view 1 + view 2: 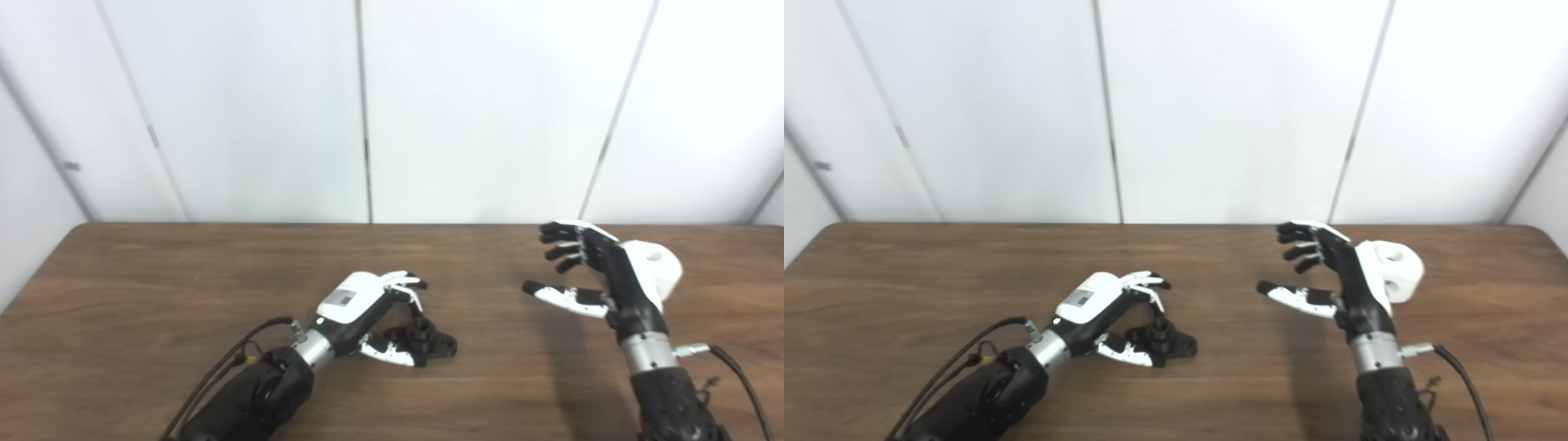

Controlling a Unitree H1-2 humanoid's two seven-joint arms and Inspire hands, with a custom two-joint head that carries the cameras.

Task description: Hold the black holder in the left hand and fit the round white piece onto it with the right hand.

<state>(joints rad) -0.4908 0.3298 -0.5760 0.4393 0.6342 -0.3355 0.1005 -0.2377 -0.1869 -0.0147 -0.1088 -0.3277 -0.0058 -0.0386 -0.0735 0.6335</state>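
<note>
The black holder (436,344) lies flat on the wooden table (153,282), a short ribbed post standing up from its base. My left hand (367,306) arches over it, fingers spread above the post and thumb lying along the base's near side, not closed on it. The round white piece (660,268), chunky with a hole in its top, sits on the table at the right. My right hand (591,272) is raised just left of it, open, palm turned away from the piece, holding nothing. The hand hides part of the piece's left side.
White wall panels (478,110) rise right behind the table's far edge. Black cables trail from my left wrist (233,358) and right wrist (735,373) over the tabletop. A stretch of bare wood (490,306) separates the two hands.
</note>
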